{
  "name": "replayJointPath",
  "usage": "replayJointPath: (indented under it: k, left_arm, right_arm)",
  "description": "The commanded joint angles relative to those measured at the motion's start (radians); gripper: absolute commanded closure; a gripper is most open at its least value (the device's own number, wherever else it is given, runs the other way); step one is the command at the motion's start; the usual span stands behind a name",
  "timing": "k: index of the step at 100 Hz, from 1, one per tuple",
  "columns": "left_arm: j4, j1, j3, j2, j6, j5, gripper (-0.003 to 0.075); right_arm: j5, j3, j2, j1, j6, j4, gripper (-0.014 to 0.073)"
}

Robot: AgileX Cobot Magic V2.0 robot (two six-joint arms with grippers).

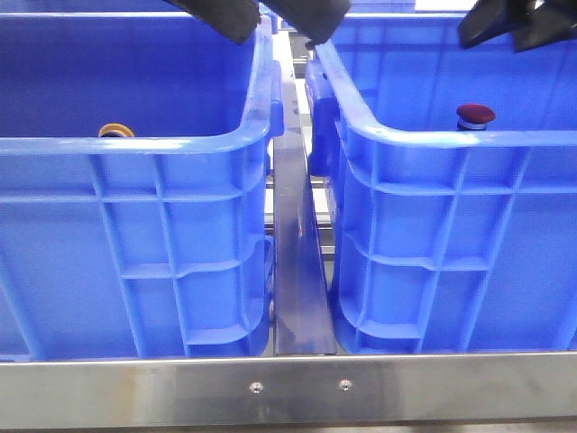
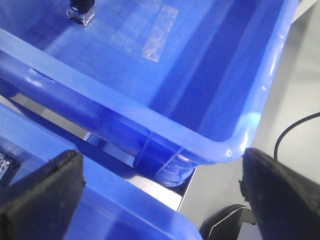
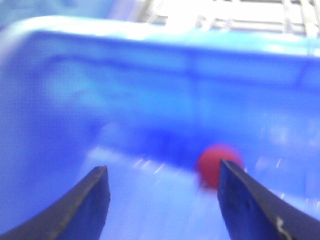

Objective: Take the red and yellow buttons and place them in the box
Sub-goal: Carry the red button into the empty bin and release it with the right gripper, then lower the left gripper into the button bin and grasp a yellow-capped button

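Note:
The red button stands inside the right blue box, its dark red cap just above the near rim. In the blurred right wrist view the red button shows close beside one fingertip of my right gripper, which is open and holds nothing. From the front, the right gripper hangs above that box's back. The yellow button peeks over the near rim of the left blue box. My left gripper is open over the gap between the boxes, and its fingers are spread wide and empty.
A metal rail runs between the two boxes and a steel bar crosses the front. In the left wrist view a small dark part on a silvery base sits on a box floor near clear tape. A black cable lies on the grey floor.

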Motion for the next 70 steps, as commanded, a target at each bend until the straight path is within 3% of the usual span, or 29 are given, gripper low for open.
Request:
replayJointPath:
  k: [1,41,70]
  left_arm:
    - [-0.033,-0.006,-0.028,-0.032,-0.001,-0.038,0.0114]
    - [-0.033,0.052,-0.030,-0.036,-0.052,-0.032,0.0114]
    - [0.011,0.225,-0.030,-0.069,-0.285,-0.030,0.0114]
  right_arm:
    - [0.025,0.025,-0.107,-0.004,-0.009,0.009,0.0103]
    - [0.057,0.196,-0.380,-0.004,-0.006,0.010,0.0104]
    - [0.076,0.209,-0.411,-0.004,-0.006,0.010,0.0104]
